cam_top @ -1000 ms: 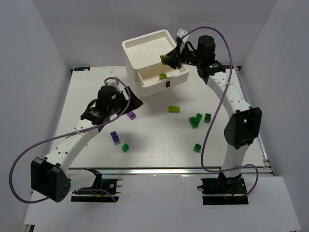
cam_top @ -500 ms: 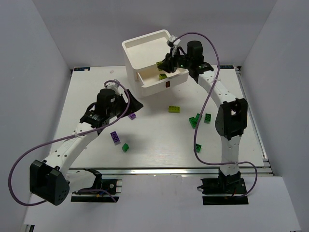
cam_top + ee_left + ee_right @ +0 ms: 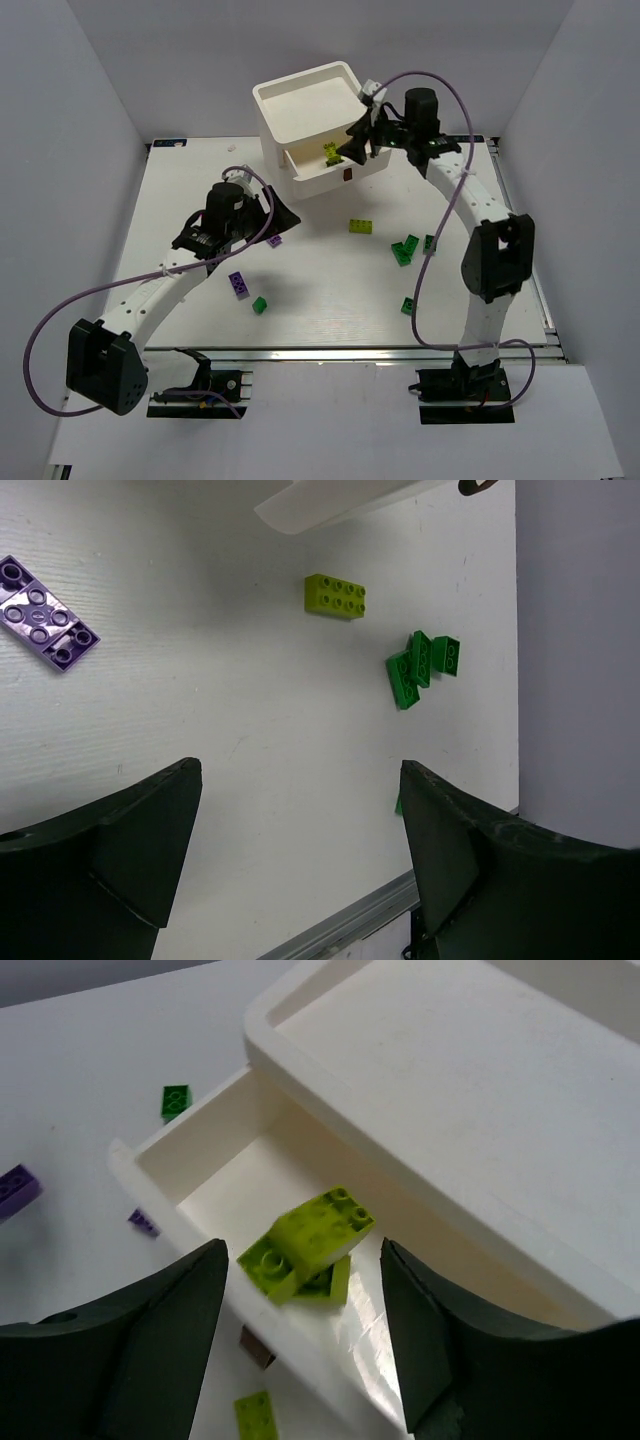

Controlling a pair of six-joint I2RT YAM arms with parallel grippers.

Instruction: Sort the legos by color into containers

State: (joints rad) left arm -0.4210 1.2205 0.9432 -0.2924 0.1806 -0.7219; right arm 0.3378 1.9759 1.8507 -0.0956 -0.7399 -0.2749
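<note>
The white drawer unit stands at the back with its drawer pulled open. My right gripper is open just above that drawer. A yellow-green brick lies free and tilted on another yellow-green brick inside the drawer, and shows in the top view. My left gripper is open and empty over the table, left of the unit. On the table lie a purple plate, a yellow-green brick and dark green bricks.
More bricks lie on the table: purple, dark green, dark green, a green cluster and yellow-green. The brown handle sticks out of the drawer front. The top tray holds nothing.
My right gripper carried the yellow-green brick down to the open drawer and let it go; its jaws are now apart. The left arm shifted only slightly.
</note>
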